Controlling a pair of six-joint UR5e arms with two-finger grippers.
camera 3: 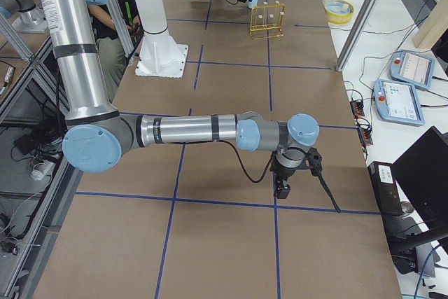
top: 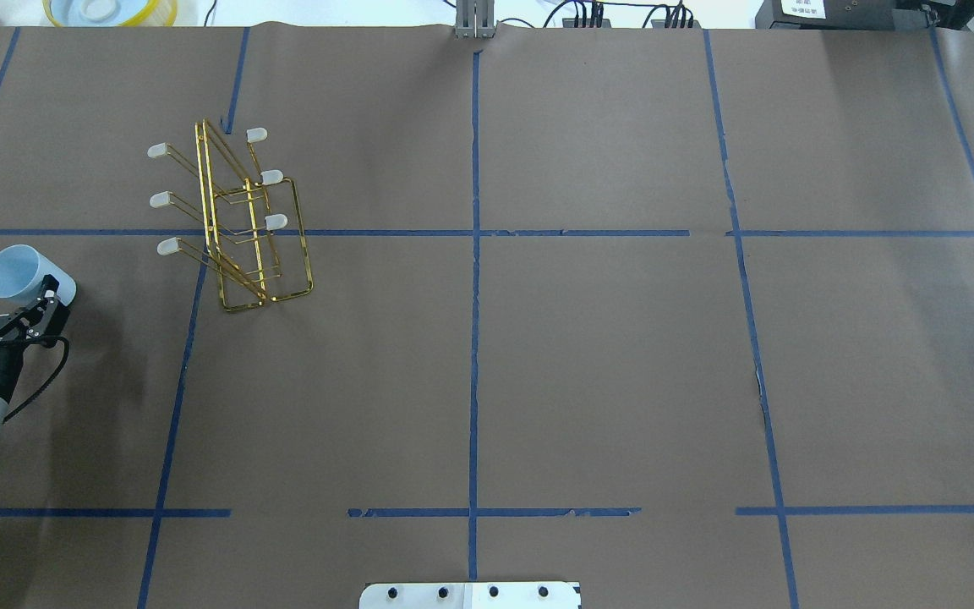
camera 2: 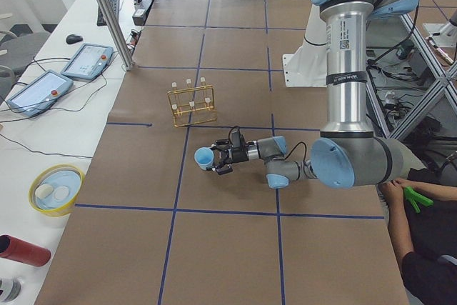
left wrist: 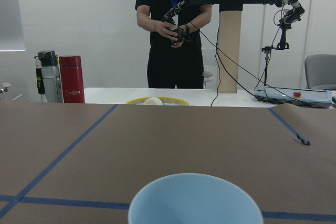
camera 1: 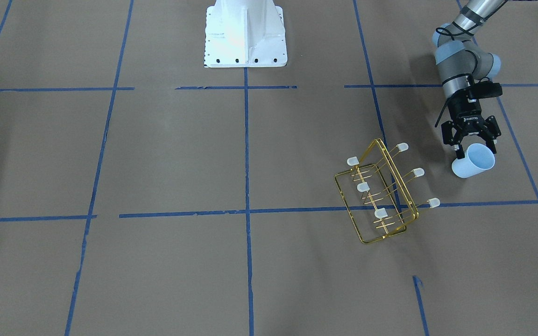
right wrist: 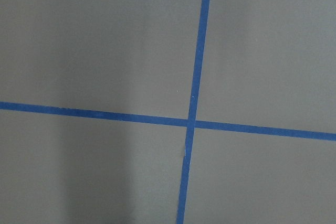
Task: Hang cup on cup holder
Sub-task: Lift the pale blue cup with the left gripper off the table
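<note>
The cup (camera 1: 473,161) is a small pale bluish-white tumbler standing upright between the fingers of my left gripper (camera 1: 474,150), its open mouth pointing up. The left gripper is open around the cup's lower part, at the table's left edge in the overhead view (top: 12,298). The cup's rim fills the bottom of the left wrist view (left wrist: 195,200). The cup holder (camera 1: 381,196), a gold wire rack with white-capped prongs, stands on the paper a short way from the cup and apart from it (top: 238,220). My right gripper (camera 3: 283,188) points down near the table far from both; I cannot tell whether it is open or shut.
The white robot base (camera 1: 244,35) stands at mid-table. A yellow bowl (camera 2: 56,189) and a red bottle (camera 2: 25,250) sit on the white side table beyond the paper. A person (left wrist: 176,30) stands across that table. Tablets (camera 2: 88,61) lie further along.
</note>
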